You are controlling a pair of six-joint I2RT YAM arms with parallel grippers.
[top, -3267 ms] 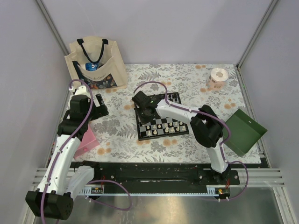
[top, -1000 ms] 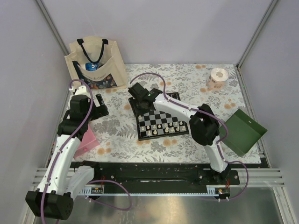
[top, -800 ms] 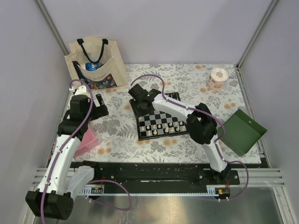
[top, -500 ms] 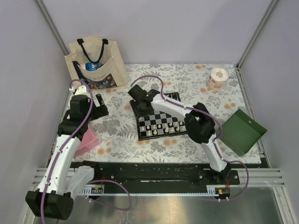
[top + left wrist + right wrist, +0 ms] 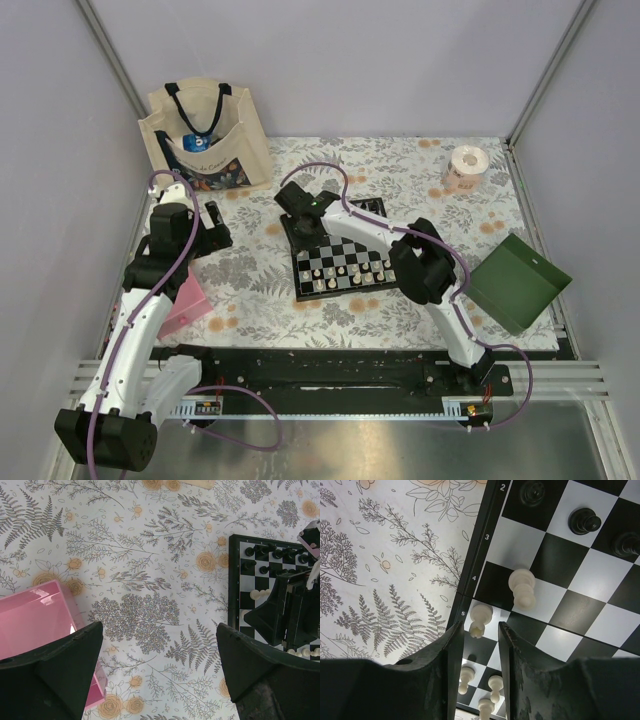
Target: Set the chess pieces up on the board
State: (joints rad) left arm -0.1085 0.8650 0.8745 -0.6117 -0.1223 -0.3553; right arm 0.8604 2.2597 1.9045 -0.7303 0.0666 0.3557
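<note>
Fingers (image 5: 445, 672) of the right gripper (image 5: 479, 628) flank a cream piece (image 5: 481, 615) — grip unclear — left gripper (image 5: 157, 627) gapes wide.

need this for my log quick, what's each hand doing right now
left hand: open, holding nothing
right hand: partly open around a white piece, not gripping it

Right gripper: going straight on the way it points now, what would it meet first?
Most likely the cream-white piece by the board's edge, sitting just ahead between the right gripper's open fingers. They might straddle it and reach the board instead; depth is unclear.
</note>
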